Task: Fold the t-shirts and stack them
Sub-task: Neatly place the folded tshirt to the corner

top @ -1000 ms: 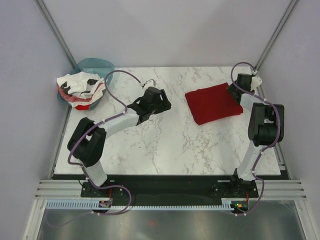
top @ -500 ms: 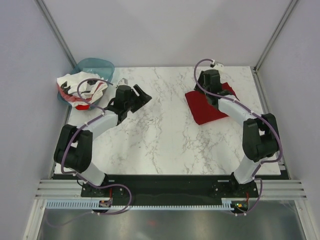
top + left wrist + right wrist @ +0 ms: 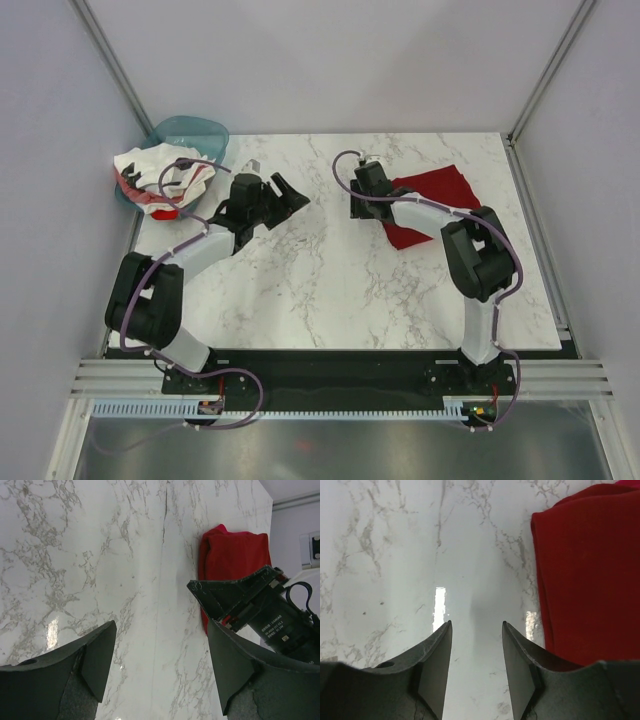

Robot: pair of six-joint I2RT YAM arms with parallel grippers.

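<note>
Folded red t-shirt (image 3: 590, 575) just beside parted, empty right jaws, well apart from spread, empty left jaws.

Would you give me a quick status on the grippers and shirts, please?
Left gripper, right gripper open, empty. Red t-shirt folded beside right gripper. White t-shirts heaped at teal basin. No obstruction seen.

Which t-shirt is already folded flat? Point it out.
The dark red t-shirt, lying folded flat on the marble table, right side. The white t-shirts sit crumpled in a heap over the teal basin.
</note>
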